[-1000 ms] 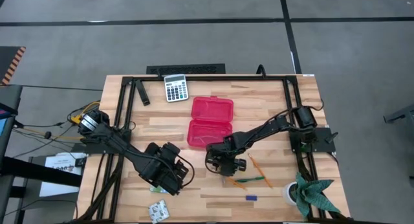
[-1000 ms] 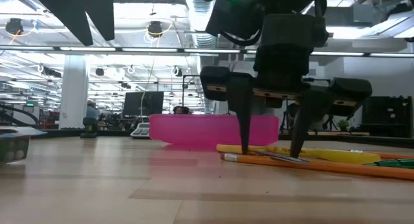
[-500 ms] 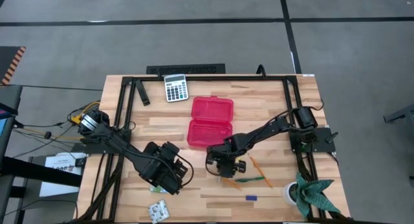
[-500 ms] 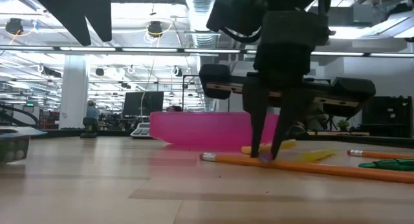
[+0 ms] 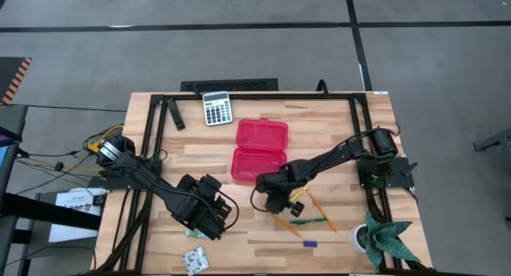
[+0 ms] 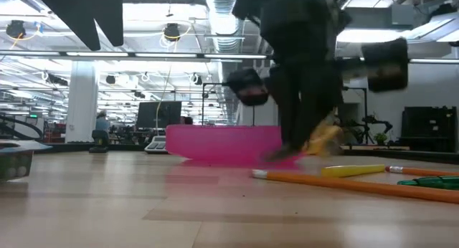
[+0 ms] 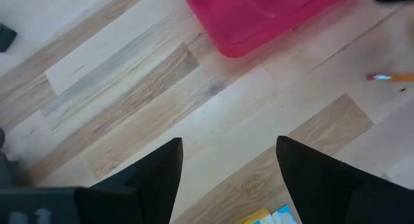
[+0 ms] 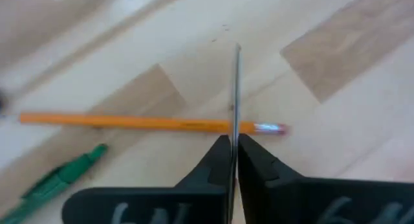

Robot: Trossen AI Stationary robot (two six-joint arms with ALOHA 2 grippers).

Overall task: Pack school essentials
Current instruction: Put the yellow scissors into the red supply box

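Note:
My right gripper [image 5: 275,199] hangs a little above the table just in front of the red case [image 5: 259,148], shut on the small yellow-handled scissors [image 5: 296,195]. Their handle shows yellow in the low view [image 6: 323,140]. An orange pencil [image 8: 129,122], a green pen [image 8: 58,179] and a second orange pencil [image 5: 319,210] lie flat on the table below and to the right. A tiny blue piece [image 5: 310,244] lies near the front edge. My left gripper [image 5: 209,218] is open and empty at the front left, over a printed packet [image 7: 265,216]. Another packet [image 5: 196,261] lies at the front edge. My right gripper pinches the scissors' thin metal blades [image 8: 236,94] between its two fingers [image 8: 220,159]. The blades show edge-on and stick out past the fingertips. The fingers come from above, slanting. The scissors are lifted clear of the table, with the yellow handle [image 6: 324,139] off to one side.
The open red hinged case sits mid-table, with a grey calculator [image 5: 216,108] at the far edge. A green paper plant [image 5: 385,240] and a white roll [image 5: 357,238] stand at the front right corner. Bare wood [image 5: 255,244] lies between the two arms at the front.
My right gripper has shut on the scissors, which lay on the table between its open fingers, and has risen with them, tipping and turning. The scissors have come off the table. The orange pencil beneath has shifted a little and stays on the table.

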